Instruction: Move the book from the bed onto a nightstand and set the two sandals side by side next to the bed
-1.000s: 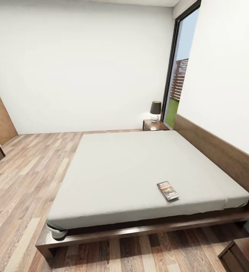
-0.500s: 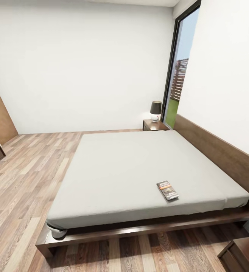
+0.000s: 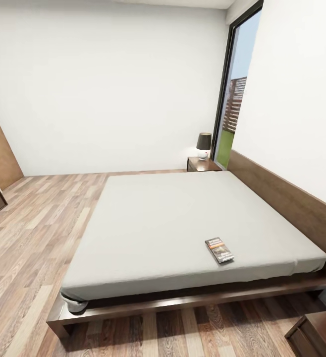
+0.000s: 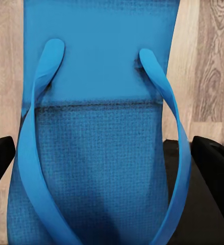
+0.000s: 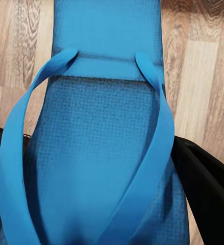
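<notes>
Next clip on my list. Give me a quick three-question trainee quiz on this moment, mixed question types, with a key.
1. True or false: the book lies on the nightstand.
2. What does each wrist view show between the claw fingers? A) a book B) a blue sandal C) a lamp
3. Fill in: the lamp stands on the ____ beside the window.

Key: 1. False: it lies on the bed. 2. B: the left sandal, the right sandal, each over wood floor. 3. nightstand.

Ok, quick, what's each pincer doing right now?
Left pincer: closed on a blue sandal.
Right pincer: closed on the other blue sandal.
</notes>
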